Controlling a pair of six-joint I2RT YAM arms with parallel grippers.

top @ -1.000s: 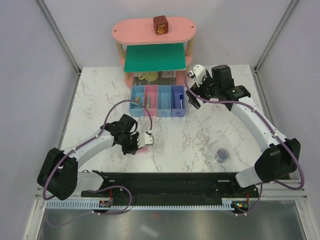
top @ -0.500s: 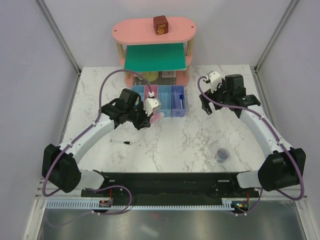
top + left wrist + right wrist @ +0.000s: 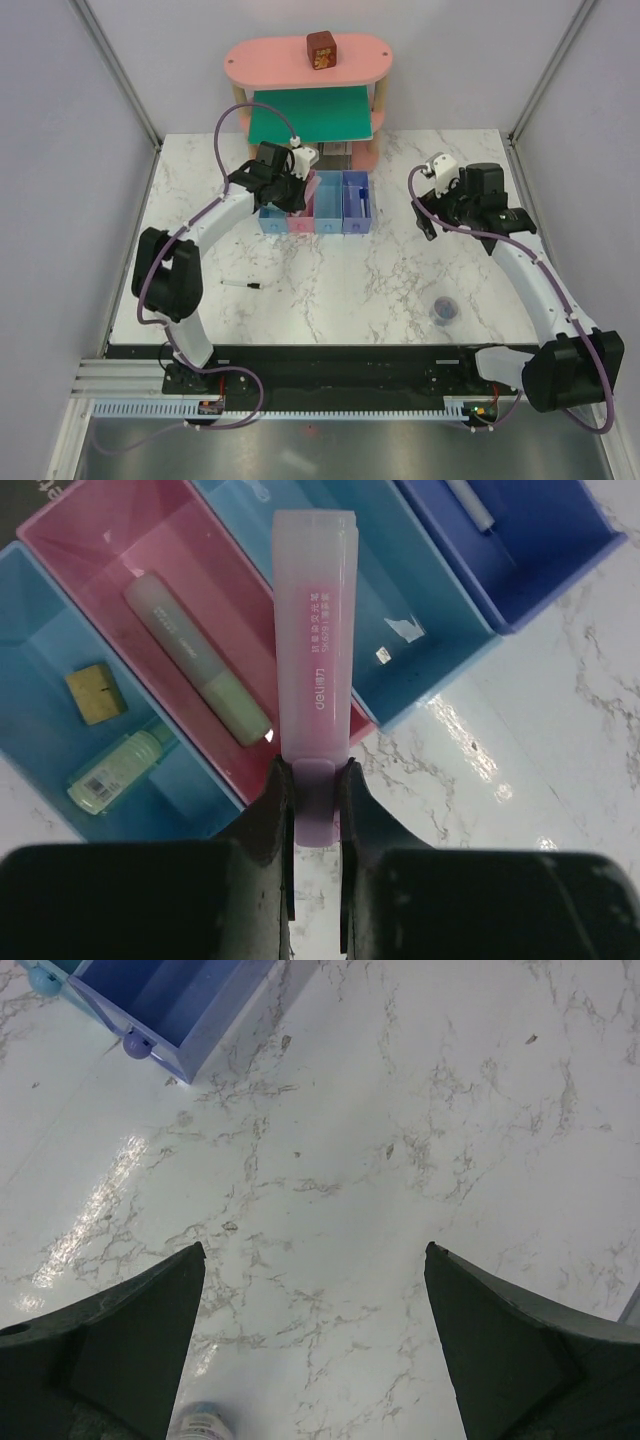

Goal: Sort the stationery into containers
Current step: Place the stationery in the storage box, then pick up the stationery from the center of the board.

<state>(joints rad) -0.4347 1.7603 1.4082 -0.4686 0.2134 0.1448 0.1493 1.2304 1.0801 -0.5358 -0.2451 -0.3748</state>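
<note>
Left arm is over the bins with the stick in its grip!
The left gripper (image 3: 316, 790) pinches the pink flat stick (image 3: 315, 650) by its near end, above the wall shared by the pink bin (image 3: 90, 540) and the blue bin (image 3: 385, 575). A mint-green marker (image 3: 200, 660) lies in the pink one. The right gripper (image 3: 312, 1250) hovers over the marble table (image 3: 330, 1140), jaws spread wide and holding nothing.

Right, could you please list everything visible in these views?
bins: four joined; light blue, pink, blue, violet-blue; table's far side
highlighter: one, pink, held above bins
markers: two, mint-green, light blue bin and pink bin
small cube: one, yellow, light blue bin
pen: one, white, violet-blue bin
thin pen: one, black, table, left
roll: one, purple-grey, table, right
shelf unit: one, pink and green, behind bins
cube: one, dark red, shelf top
left fingers: two, black, shut on highlighter
right fingers: two, black, open over table
</note>
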